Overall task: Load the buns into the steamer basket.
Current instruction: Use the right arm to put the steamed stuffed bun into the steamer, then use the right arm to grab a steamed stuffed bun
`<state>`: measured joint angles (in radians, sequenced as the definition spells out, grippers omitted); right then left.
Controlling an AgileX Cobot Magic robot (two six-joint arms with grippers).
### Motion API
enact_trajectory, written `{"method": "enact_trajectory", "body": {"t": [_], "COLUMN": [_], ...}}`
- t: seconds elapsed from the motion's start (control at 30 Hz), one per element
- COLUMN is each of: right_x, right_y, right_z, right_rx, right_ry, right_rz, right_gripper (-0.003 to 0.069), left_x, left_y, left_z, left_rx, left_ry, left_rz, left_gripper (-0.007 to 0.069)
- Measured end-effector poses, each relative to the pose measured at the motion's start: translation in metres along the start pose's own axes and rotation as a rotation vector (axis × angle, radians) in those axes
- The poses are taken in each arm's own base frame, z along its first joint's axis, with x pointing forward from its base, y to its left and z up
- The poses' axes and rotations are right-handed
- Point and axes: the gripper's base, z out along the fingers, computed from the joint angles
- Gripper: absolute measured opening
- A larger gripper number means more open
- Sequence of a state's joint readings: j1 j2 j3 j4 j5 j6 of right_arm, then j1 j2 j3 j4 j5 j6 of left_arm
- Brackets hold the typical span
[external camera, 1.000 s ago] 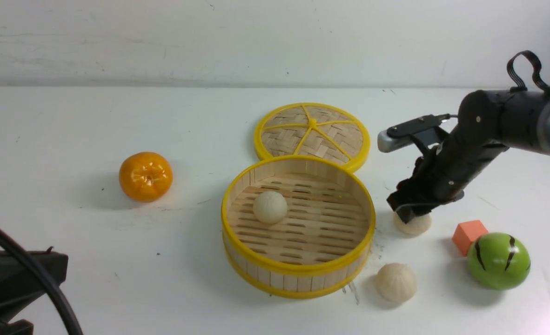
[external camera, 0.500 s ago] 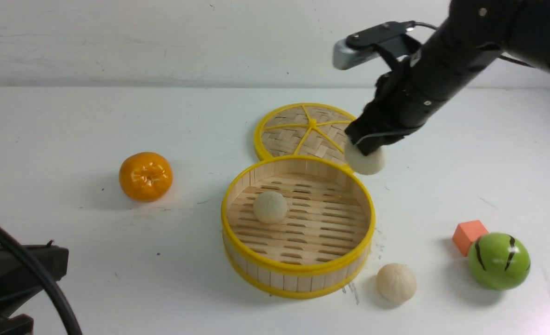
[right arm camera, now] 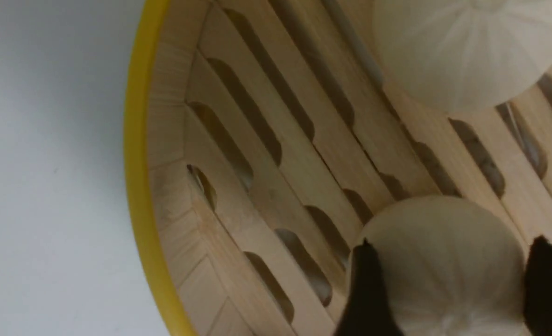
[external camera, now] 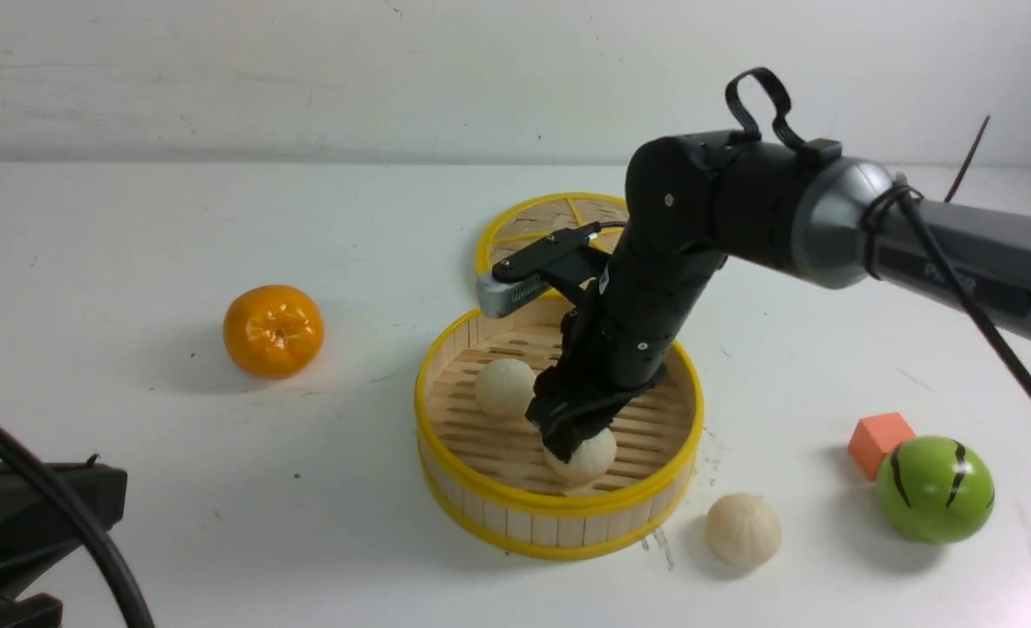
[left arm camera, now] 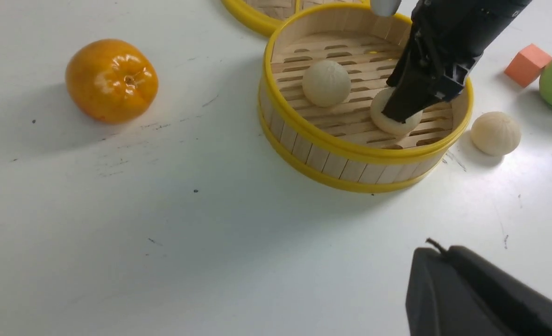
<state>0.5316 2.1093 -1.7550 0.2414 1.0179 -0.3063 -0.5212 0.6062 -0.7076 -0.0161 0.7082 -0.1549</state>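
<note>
Two buns are in the steamer basket (external camera: pixel 559 504): loose bun (external camera: pixel 505 386), plus second bun (external camera: pixel 598 458) low on the slats inside your right gripper (external camera: pixel 568 436), likely so it won't roll; clamped or released, can't tell. Third bun (external camera: pixel 742 529) on table (external camera: pixel 132 218) by basket's near-right rim. Your left gripper (left arm camera: pixel 449 280) is closed, idle.

You have only one piece of writing to check: a short, faint dark wordmark (external camera: pixel 960 281) running along the right arm's grey forearm link (external camera: pixel 1017 257), seen in the front view. It sits far up the arm from the fingers (external camera: pixel 559 426) of the right gripper (external camera: pixel 575 443), beyond the bulky wrist joints and toward the robot's right. Its first letter looks like a capital P; the rest is too dim and small for you to read. Nothing nearer the fingers carries readable print.
</note>
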Motion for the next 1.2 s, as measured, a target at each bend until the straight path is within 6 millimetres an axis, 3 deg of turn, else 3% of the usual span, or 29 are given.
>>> {"method": "enact_trajectory", "body": {"t": [0.1,0.2,0.23,0.37,0.4,0.43,0.57,0.6,0.67,0.73,0.83,0.9,1.2], "right_x": [0.003,0.006,0.008,0.014,0.015,0.026,0.049,0.067,0.079,0.102,0.117,0.122,0.122], "right_y": [0.002,0.005,0.007,0.011,0.012,0.015,0.019,0.022,0.024,0.024,0.02,0.009,-0.032], "right_z": [-0.009,-0.023,-0.037,-0.088,-0.091,-0.115,-0.135,-0.137,-0.132,-0.115,-0.089,-0.065,-0.013], "right_rx": [-0.004,-0.004,0.007,0.102,0.107,0.152,0.194,0.193,0.186,0.172,0.188,0.203,0.239], "right_ry": [0.031,0.06,0.076,0.026,0.023,-0.002,0.003,0.035,0.068,0.133,0.119,0.069,0.038], "right_rz": [0.004,-0.006,-0.018,-0.051,-0.05,-0.043,-0.041,-0.037,-0.032,-0.023,0.014,0.076,0.213], "right_gripper": [0.0604,0.0633,0.0639,0.0605,0.0601,0.0563,0.0514,0.0491,0.0483,0.0477,0.0474,0.0474,0.0471], "left_x": [0.0,0.0,0.0,0.001,0.001,0.001,0.001,0.001,0.001,0.001,0.001,0.001,0.001], "left_y": [0.0,0.0,0.0,0.0,0.0,0.0,0.0,0.0,0.0,0.0,0.0,0.0,0.0], "left_z": [0.0,0.0,0.0,0.0,0.0,0.0,0.0,0.0,0.0,0.0,0.0,0.0,0.0], "left_rx": [-0.001,-0.001,-0.001,-0.001,-0.001,-0.001,-0.001,-0.001,-0.001,-0.001,-0.001,-0.001,-0.002], "left_ry": [0.005,0.005,0.005,0.006,0.006,0.007,0.007,0.007,0.008,0.008,0.008,0.009,0.01], "left_rz": [0.0,0.0,0.0,0.0,0.0,0.0,0.0,0.0,0.0,0.0,0.0,0.0,0.0], "left_gripper": [0.0015,0.0015,0.0015,0.0018,0.0019,0.002,0.0022,0.0025,0.0027,0.0029,0.0033,0.0037,0.0042]}}
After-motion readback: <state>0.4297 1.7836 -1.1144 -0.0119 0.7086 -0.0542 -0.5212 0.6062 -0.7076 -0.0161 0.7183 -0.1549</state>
